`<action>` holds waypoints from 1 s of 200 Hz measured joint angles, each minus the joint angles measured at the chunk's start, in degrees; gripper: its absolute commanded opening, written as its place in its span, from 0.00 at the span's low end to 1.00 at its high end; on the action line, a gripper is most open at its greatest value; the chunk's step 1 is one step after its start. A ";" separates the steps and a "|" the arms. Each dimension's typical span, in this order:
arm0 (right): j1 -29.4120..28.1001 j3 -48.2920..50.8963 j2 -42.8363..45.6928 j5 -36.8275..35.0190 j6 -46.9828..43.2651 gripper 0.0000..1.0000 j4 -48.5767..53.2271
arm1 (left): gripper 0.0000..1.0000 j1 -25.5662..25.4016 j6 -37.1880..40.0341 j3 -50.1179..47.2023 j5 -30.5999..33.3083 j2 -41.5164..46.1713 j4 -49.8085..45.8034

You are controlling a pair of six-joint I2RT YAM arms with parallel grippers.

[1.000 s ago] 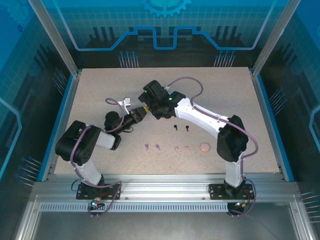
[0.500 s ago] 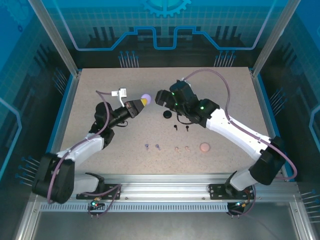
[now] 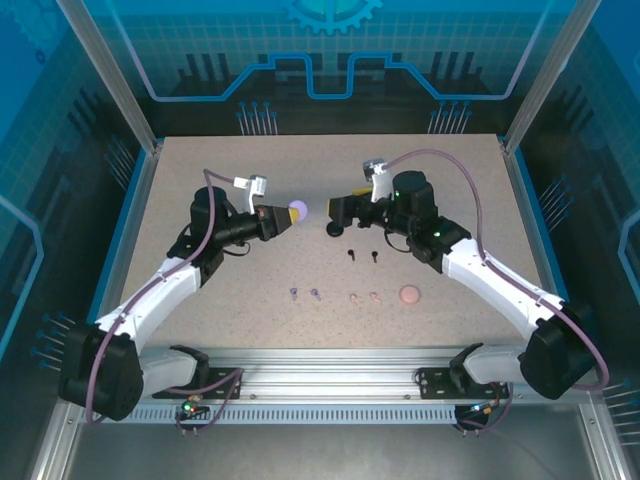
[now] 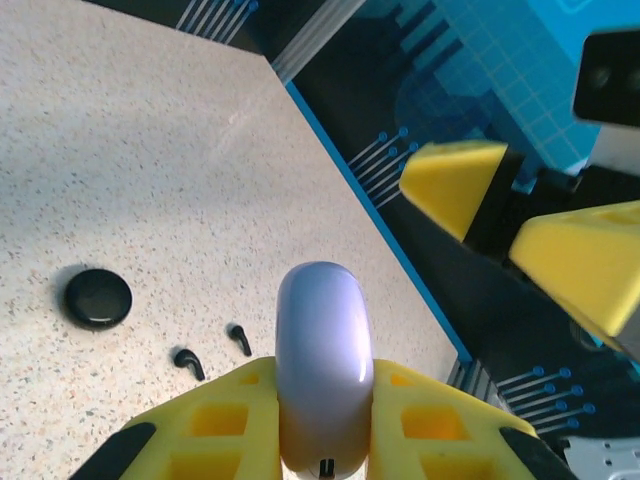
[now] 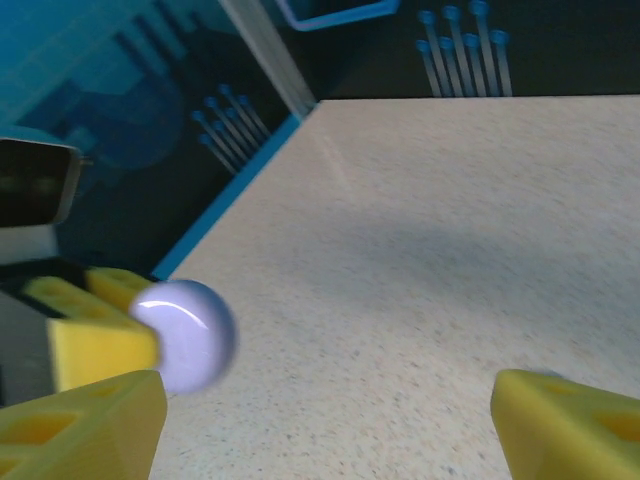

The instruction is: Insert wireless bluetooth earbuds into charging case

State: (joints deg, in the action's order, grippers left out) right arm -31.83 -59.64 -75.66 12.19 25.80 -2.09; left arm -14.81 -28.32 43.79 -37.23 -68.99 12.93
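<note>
Left gripper [image 3: 284, 216]: pinching lilac case [image 3: 298, 211], raised above the table [image 3: 200, 330].
Right gripper [image 3: 337, 210]: spread, facing that case.
Change: grippers were close together 1 second ago, now apart.
Earbuds [image 3: 314, 293]: 6, tiny, stemmed, 3 colour pairs, lying on table.

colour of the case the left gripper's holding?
Lilac. The case has a glossy finish and shows best in the left wrist view.

Speckled beige tabletop [image 3: 300, 165] (blue-edged), aluminium frame rail [image 3: 320, 385], blue patterned back panel [image 3: 320, 50]
</note>
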 measured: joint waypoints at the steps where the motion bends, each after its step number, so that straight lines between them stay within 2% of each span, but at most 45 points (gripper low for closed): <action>1: 0.00 -0.07 -0.11 0.17 -0.07 0.82 -0.09 | 0.00 0.00 0.04 0.00 -0.07 -0.02 -0.02; 28: -0.13 -1.86 -4.00 5.20 -1.11 0.79 -2.14 | 0.00 0.00 0.55 0.04 -1.81 -0.50 -0.85; 75: -1.29 -2.95 -8.48 8.90 -1.49 0.74 -3.13 | 0.00 0.00 0.87 0.24 -3.87 -0.85 -0.61; 132: -2.03 -3.89 -11.32 10.51 -1.44 0.68 -4.00 | 0.00 0.00 0.87 0.81 -4.61 -1.20 -0.44; 200: -1.79 -4.31 -13.44 11.02 -0.61 0.55 -6.54 | 0.00 0.22 0.79 0.85 -2.82 -1.42 -0.72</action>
State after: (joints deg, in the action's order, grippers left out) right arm -33.63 -63.94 -89.10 23.20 25.19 -8.62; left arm -14.59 -27.53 44.64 -40.05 -70.41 12.21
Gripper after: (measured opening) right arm 0.559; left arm 0.213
